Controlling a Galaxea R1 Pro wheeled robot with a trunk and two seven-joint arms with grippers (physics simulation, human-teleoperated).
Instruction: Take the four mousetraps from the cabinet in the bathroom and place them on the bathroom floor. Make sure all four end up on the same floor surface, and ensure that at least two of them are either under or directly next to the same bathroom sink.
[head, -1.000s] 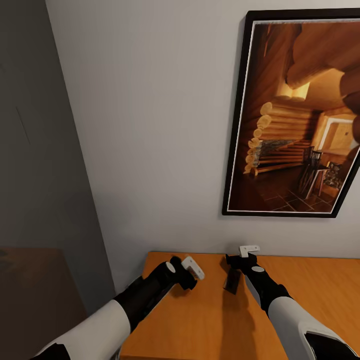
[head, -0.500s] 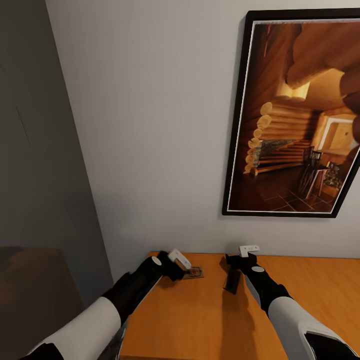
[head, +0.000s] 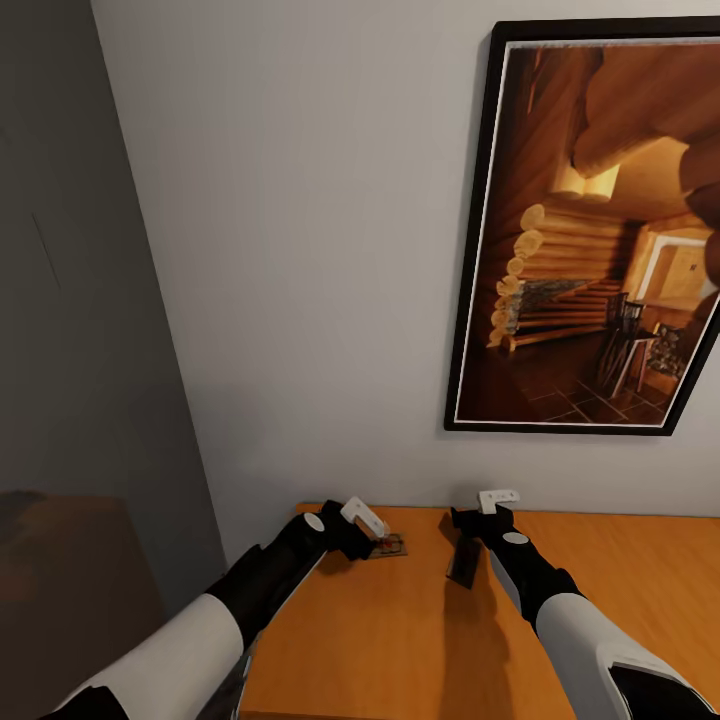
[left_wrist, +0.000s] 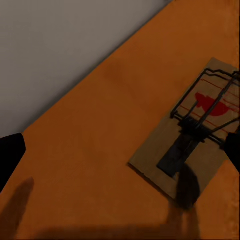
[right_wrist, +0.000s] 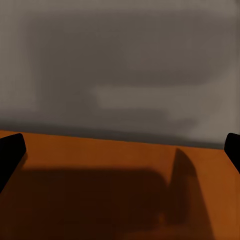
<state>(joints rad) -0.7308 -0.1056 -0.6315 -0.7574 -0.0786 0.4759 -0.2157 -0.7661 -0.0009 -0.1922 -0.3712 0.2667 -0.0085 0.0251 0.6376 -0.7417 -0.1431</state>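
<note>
Mousetrap (left_wrist: 192, 142) is seen flat on cabinet (head: 420, 640) top, near back edge by wall (head: 300, 250), at approx. 6 o'clock in head view. Left gripper (head: 368, 532) is held just above and beside it, jaws apart, trap offset toward one fingertip, not yet between. Right gripper (head: 478, 522) is held over bare top at 5 o'clock w/ jaws apart, nothing held. Step judged: pickup approach, 1st trap. Next move calls for centring, lowering, closing on trap edges.
</note>
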